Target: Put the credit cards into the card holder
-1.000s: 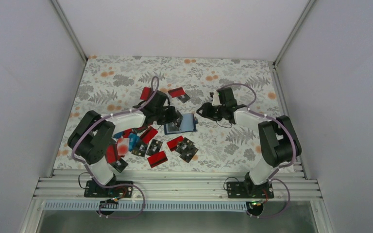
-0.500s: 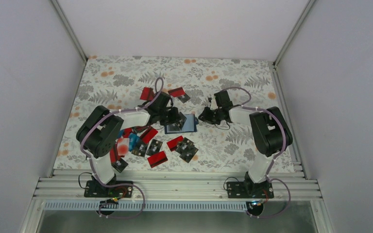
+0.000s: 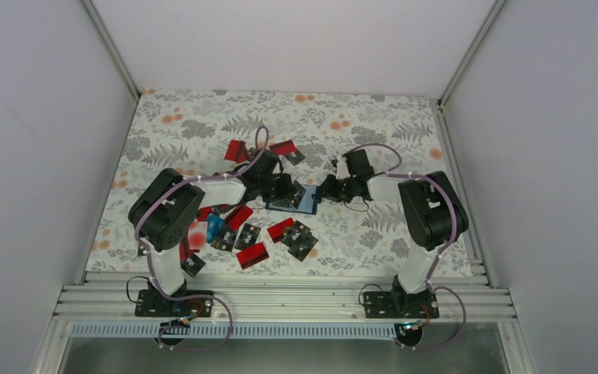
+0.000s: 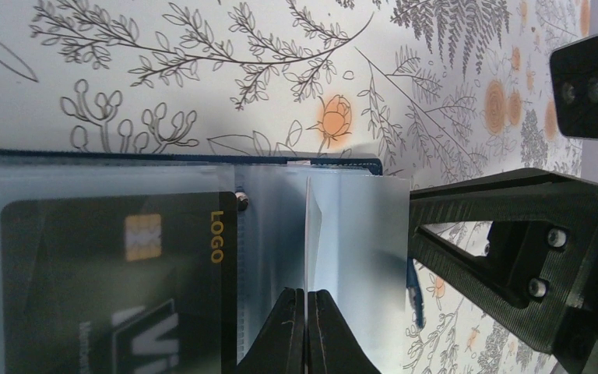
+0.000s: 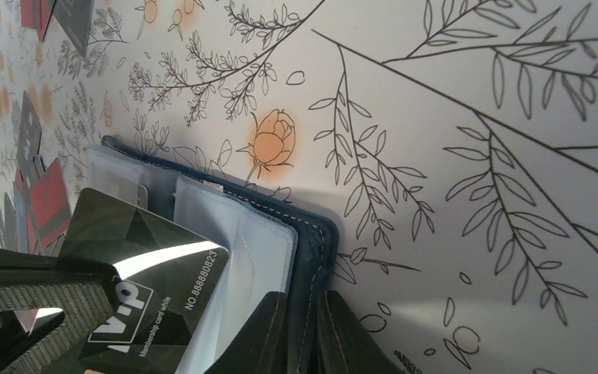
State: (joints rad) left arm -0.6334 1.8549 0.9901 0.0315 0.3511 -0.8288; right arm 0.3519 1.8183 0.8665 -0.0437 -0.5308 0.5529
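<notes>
The card holder [image 3: 294,201] lies open on the floral table between both grippers. My left gripper [image 3: 283,189] is shut on a black credit card marked VIP, its fingertips [image 4: 306,300] pressed together on the card's edge. A black credit card [image 4: 117,273] marked LOGO sits under a clear sleeve beside it. My right gripper [image 3: 324,189] is part open around the holder's navy cover edge [image 5: 311,257]. The black card [image 5: 144,288] in my left gripper shows tilted over the sleeves in the right wrist view. Several red and black credit cards [image 3: 253,255] lie loose.
More loose cards [image 3: 237,149] lie at the near left [image 3: 218,227], by the centre [image 3: 300,240] and behind the left arm, [image 3: 285,148]. Grey walls close the table on three sides. A metal rail [image 3: 280,300] runs along the near edge.
The left gripper has moved right over the holder. The right gripper has moved down onto the holder's right edge. The holder now looks narrower from above.
</notes>
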